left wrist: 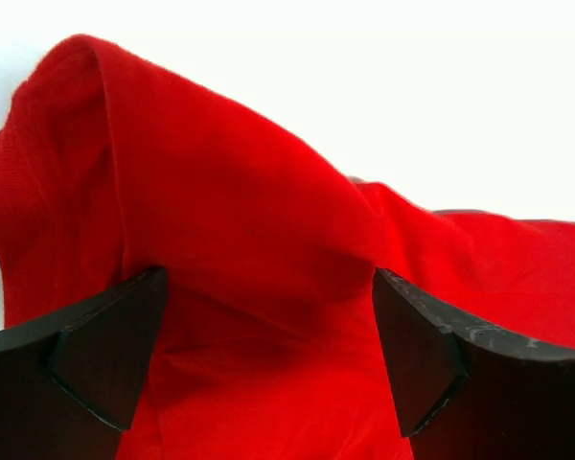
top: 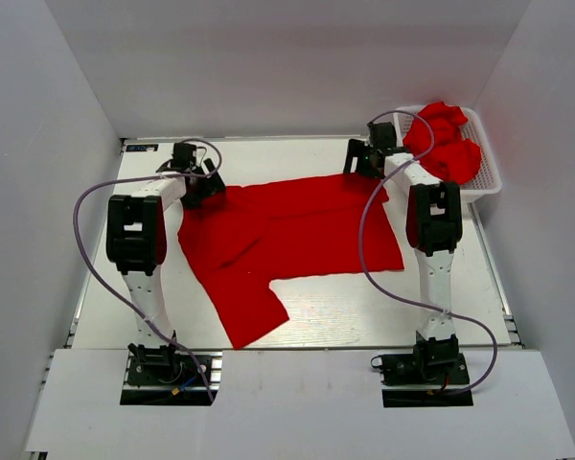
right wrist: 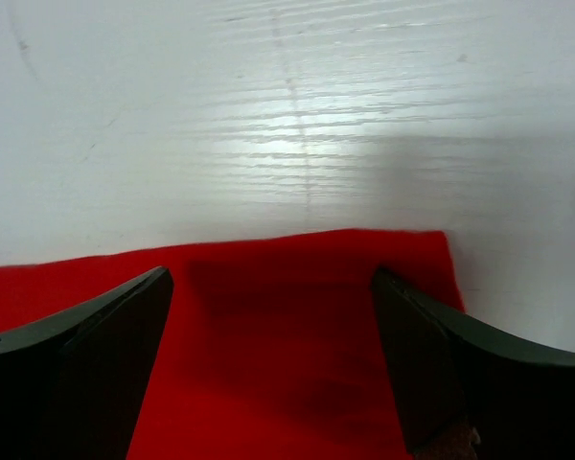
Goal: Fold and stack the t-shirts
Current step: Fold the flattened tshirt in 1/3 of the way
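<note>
Bright even light, soft shadows, glare on table (right wrist: pixel 297 134), blurry close-ups

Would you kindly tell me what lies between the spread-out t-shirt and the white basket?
In the top view, only the right arm over bare table separates the t-shirt from the basket.

t-shirt (top: pixel 297 230) edges hidden under left arm (top: pixel 139 230), right arm (top: pixel 431 220)
</note>
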`<state>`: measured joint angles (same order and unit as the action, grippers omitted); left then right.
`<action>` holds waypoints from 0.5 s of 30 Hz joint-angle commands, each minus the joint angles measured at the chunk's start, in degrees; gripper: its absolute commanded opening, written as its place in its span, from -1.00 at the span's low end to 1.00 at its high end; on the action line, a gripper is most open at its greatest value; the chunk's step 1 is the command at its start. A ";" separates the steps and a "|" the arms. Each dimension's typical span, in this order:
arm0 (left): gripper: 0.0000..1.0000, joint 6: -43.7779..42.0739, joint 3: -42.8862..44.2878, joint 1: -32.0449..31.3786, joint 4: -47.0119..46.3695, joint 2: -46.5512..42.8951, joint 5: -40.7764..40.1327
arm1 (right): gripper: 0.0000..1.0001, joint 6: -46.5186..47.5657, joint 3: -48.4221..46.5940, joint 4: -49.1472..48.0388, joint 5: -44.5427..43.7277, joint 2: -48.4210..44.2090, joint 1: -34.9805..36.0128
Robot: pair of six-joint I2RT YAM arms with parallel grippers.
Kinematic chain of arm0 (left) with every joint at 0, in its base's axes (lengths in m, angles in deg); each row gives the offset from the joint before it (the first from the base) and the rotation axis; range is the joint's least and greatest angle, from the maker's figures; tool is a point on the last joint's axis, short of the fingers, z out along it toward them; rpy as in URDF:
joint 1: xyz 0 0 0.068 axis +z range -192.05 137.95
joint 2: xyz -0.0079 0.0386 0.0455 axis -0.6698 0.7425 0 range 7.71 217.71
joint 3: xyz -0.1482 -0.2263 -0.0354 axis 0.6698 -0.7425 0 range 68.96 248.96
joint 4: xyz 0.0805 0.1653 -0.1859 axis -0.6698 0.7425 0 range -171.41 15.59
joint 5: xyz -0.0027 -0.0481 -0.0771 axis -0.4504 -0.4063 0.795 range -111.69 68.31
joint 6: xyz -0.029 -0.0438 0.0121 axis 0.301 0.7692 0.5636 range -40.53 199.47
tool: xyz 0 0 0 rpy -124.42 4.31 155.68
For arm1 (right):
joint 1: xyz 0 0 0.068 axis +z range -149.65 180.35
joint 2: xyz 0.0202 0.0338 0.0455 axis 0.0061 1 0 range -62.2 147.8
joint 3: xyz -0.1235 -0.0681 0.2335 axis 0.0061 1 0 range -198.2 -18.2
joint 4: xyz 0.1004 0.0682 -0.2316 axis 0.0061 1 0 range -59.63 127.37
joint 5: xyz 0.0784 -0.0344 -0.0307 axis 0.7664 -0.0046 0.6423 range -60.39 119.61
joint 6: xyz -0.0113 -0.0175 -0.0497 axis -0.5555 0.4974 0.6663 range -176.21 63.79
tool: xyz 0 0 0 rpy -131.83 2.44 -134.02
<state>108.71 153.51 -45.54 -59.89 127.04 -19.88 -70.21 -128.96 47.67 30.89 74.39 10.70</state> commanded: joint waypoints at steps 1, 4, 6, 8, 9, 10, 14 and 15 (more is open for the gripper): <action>0.94 0.03 2.19 2.69 5.11 5.65 -3.12 | 0.81 -5.33 -1.30 0.90 -6.99 2.01 -2.08; 0.88 0.03 4.74 3.83 6.43 6.71 -3.12 | 0.81 -5.60 -2.88 1.24 -5.85 3.23 -2.61; 0.86 -0.49 5.45 4.36 5.12 7.23 -0.67 | 0.81 -6.21 -4.37 1.16 -4.71 4.55 -2.79; 0.76 -2.16 7.54 4.89 3.36 8.63 3.18 | 0.81 -6.48 -5.25 0.90 -3.66 5.17 -3.14; 0.74 -2.16 8.86 4.89 3.35 9.51 4.51 | 0.81 -6.31 -5.52 0.20 -1.91 5.43 -3.32; 0.74 -2.86 12.09 4.89 3.88 10.48 6.35 | 0.81 -5.96 -5.69 -0.68 0.28 5.52 -3.06; 0.71 -4.00 18.61 4.89 5.29 12.77 8.82 | 0.81 -1.92 -7.01 -3.06 5.05 3.60 -2.18; 0.71 -4.53 19.50 4.89 5.29 12.77 8.83 | 0.81 -0.52 -7.19 -3.15 5.66 2.89 -2.18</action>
<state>106.65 170.58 -41.12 -57.67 138.30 -13.06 -74.30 -133.79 46.27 33.03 77.61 8.49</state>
